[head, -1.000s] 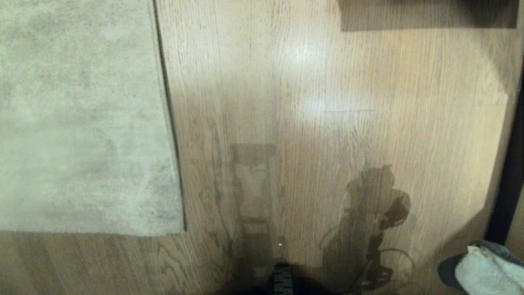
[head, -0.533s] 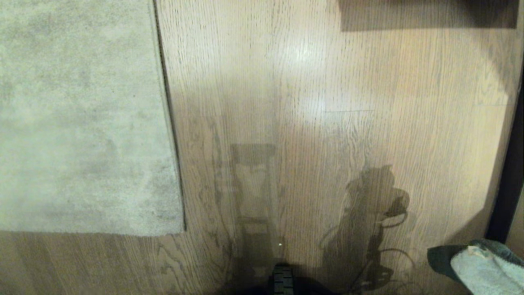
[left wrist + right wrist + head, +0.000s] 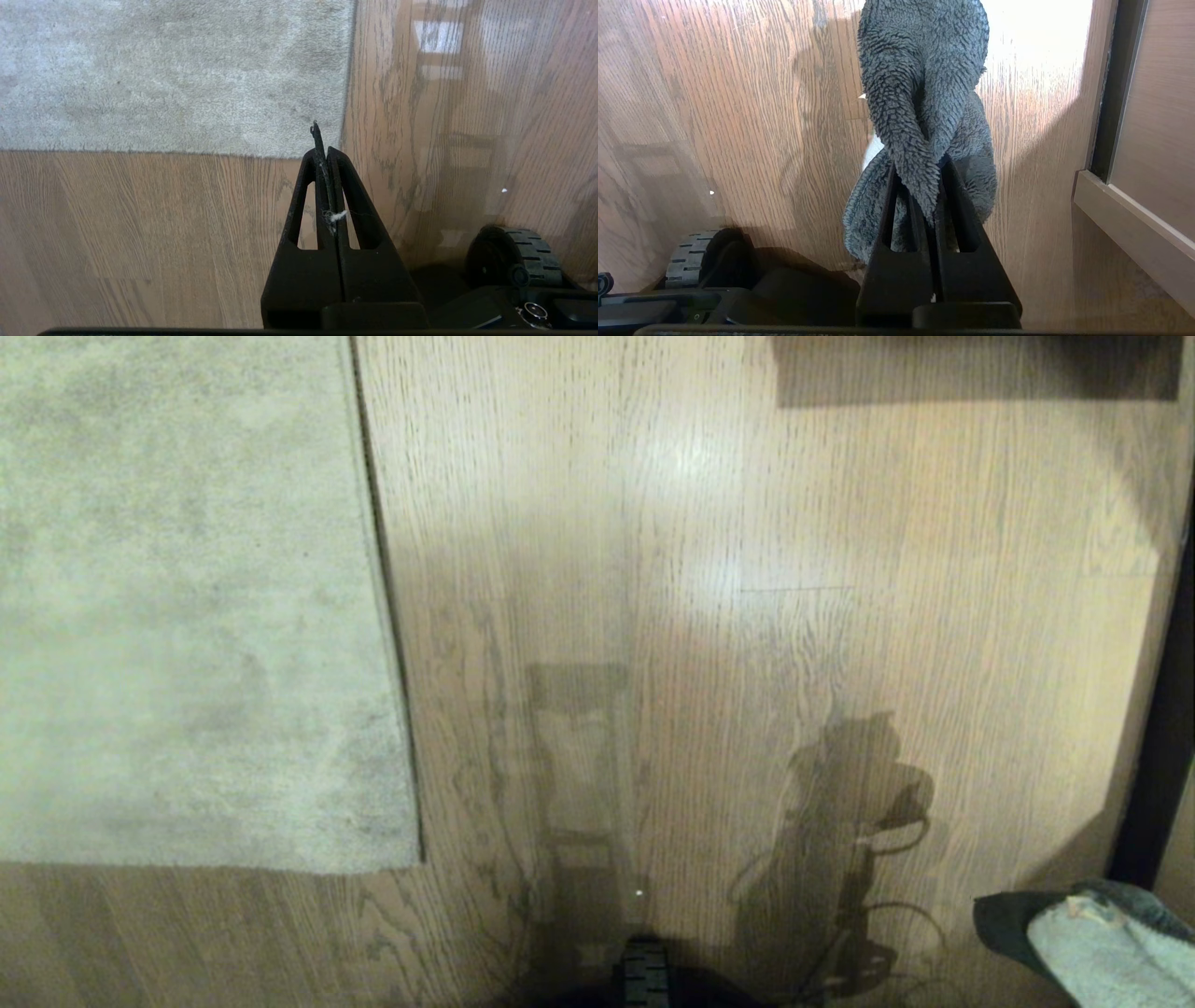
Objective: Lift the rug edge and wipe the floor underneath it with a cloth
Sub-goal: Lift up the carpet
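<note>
The left gripper [image 3: 327, 154], black with tapered fingers, is pressed together, a thin dark strand poking from its tip and a white fluff speck between the fingers. Beyond it, toward eleven o'clock, the pale grey-beige mottled rug's corner [image 3: 322, 144] lies seemingly flat on light brown wood-grain floor [image 3: 140, 224]. A black ridged wheel [image 3: 518, 256] sits at four o'clock.

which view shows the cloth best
The right wrist view: the cloth fills the centre, its dark grey terry pinched in the right end effector and hanging over the floor. The head view catches only a part of it at the lower right corner. The left wrist view shows none of it.
</note>
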Available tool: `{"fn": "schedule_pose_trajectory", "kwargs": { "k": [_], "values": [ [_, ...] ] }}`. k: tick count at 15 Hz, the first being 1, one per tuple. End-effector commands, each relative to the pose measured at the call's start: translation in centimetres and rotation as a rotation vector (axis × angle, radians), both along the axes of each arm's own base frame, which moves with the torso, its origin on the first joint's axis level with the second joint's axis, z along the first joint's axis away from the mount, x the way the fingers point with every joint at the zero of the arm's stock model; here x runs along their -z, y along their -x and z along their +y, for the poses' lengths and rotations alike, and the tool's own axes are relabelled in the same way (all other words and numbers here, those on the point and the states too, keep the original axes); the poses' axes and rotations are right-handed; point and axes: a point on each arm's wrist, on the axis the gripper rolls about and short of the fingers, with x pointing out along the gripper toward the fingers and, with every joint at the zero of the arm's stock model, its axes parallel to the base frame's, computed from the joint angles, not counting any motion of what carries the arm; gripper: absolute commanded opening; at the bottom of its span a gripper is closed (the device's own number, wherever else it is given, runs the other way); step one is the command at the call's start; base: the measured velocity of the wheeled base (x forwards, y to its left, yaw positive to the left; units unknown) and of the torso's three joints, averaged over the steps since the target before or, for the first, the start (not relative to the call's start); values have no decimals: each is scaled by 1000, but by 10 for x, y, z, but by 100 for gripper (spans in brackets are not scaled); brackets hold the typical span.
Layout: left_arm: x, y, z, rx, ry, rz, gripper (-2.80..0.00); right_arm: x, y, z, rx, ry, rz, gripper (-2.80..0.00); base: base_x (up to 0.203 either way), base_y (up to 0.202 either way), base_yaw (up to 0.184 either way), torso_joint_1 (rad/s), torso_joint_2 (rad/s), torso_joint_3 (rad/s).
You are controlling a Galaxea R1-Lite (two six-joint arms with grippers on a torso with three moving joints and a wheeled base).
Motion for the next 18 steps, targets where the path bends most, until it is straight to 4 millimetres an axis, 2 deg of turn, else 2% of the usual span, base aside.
{"fn": "schedule_pose_trajectory", "kwargs": {
  "k": [1,18],
  "values": [
    [0,0,0,-2,1,0,-280,0,0,0,0,0,3,-280,0,0,0,0,0,0],
    [0,0,0,0,1,0,-280,0,0,0,0,0,3,-280,0,0,0,0,0,0]
  ]
}}
